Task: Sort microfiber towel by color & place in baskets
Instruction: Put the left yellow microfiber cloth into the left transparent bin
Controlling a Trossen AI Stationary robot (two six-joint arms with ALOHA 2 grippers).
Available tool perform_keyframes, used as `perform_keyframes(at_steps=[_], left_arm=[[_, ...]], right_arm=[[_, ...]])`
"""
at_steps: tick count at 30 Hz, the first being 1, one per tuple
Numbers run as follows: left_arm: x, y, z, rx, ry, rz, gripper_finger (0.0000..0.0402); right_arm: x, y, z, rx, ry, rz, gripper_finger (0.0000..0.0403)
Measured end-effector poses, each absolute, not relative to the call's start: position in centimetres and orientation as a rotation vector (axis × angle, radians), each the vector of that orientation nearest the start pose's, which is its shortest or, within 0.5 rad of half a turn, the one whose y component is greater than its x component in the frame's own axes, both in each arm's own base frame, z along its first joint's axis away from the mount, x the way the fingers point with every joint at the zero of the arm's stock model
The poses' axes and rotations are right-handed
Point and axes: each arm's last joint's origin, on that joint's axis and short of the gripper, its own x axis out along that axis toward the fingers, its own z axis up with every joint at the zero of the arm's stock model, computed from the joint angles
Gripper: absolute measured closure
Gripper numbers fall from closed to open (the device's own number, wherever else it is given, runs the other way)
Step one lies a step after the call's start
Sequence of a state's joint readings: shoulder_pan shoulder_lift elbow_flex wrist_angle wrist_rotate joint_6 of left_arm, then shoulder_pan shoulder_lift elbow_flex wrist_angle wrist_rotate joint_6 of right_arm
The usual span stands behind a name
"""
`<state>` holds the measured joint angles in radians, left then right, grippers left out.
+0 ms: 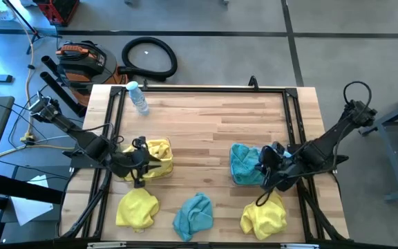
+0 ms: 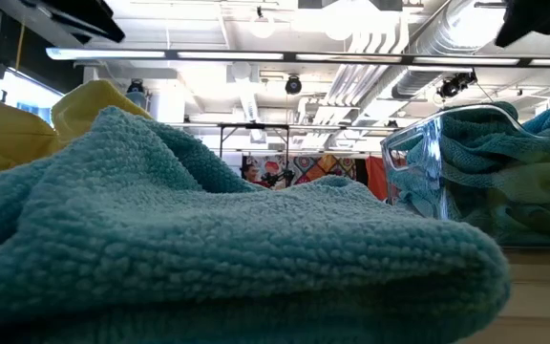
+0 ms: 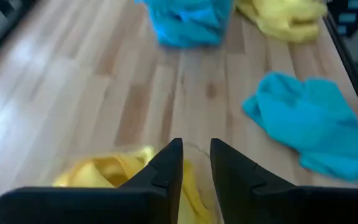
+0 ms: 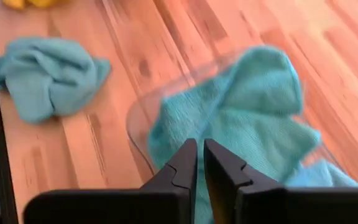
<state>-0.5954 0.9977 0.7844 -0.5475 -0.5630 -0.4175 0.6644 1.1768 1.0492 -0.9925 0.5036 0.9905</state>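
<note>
The right gripper [image 4: 200, 163], fingers nearly together and empty, hangs over the clear plastic bin of teal towels [image 1: 244, 164]; the left gripper [image 3: 196, 168], narrowly parted and empty, over the clear bin of yellow towels [image 1: 159, 155]; loose fuzzy towels, two yellow [image 1: 137, 209] and one teal [image 1: 193, 215], lie on the pale wooden table [image 1: 206, 121]; grey floor beyond.

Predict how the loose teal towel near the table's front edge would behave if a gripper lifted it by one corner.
The teal towel lies crumpled in soft folds, so it would probably hang limp. Its fuzzy pile suggests it is light and unlikely to slip.
</note>
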Motion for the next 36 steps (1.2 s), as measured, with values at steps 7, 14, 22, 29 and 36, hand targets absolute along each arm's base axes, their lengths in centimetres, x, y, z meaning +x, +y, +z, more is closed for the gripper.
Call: perform_keyframes(at_steps=[7, 14, 22, 29, 36], left_arm=[[18.3, -13.0, 27.8, -0.107, 0.888, 0.148, 0.0353], [18.5, -16.9, 26.5, -0.438, 1.151, 0.288, 0.0356], [18.0, -20.9, 23.2, -0.536, 1.275, 0.346, 0.0356], [19.1, -21.9, 20.9, -0.519, 1.361, 0.346, 0.0356], [19.8, -22.1, 18.9, -0.476, 1.403, 0.408, 0.0347]], right_arm=[[19.9, 13.9, 28.1, 0.209, 0.737, -0.311, 0.0399], [22.4, 15.4, 25.9, 0.097, 0.728, -0.310, 0.0401], [23.5, 16.3, 23.5, 0.116, 0.793, -0.350, 0.0402], [24.0, 16.6, 22.4, 0.078, 0.792, -0.373, 0.0402], [24.0, 16.6, 22.4, 0.056, 0.791, -0.368, 0.0403]])
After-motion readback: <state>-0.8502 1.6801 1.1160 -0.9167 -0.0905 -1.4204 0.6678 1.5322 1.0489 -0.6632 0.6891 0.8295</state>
